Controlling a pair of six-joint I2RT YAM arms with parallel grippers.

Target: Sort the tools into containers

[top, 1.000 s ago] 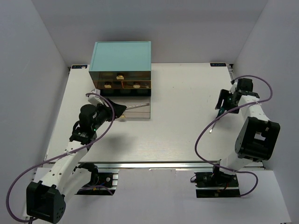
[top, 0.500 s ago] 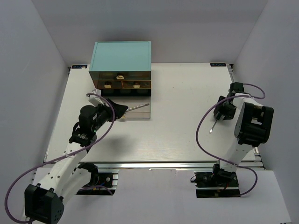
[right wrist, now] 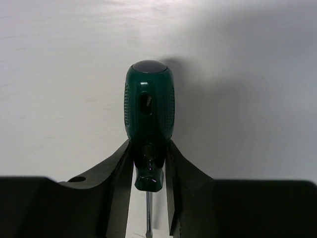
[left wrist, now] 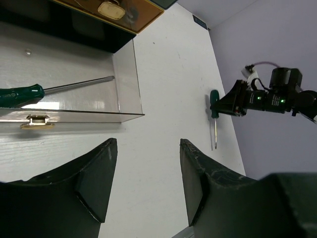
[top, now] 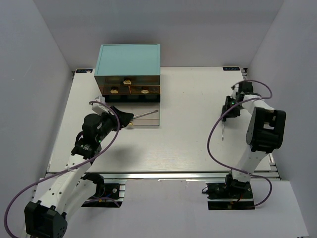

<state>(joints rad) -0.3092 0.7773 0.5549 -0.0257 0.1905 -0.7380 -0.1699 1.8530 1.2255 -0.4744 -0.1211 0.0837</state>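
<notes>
**Loose screwdriver gripped at the right**

White table [top: 188,148] boxed in by grey walls.

From above: teal-topped cabinet [top: 130,59] at the far left, one drawer [top: 148,127] standing open toward the near side, a stowed screwdriver [top: 147,113] lying inside. Left gripper [top: 129,119] just beside that drawer's near left corner. Right gripper [top: 227,110] far to the right, over the handle of a loose screwdriver [top: 223,132] flat on the table, shaft pointing near.

Left wrist: fingers [left wrist: 94,178] spread wide, nothing between them, the open drawer just ahead.

Right wrist: fingers [right wrist: 114,183] pressed against both sides of the green handle at its narrow neck.

Probably light and rigid. Dimpled handle likely grippy, thin metal shaft slick and apt to swing. Best taken on the handle near the neck, as here.
</notes>
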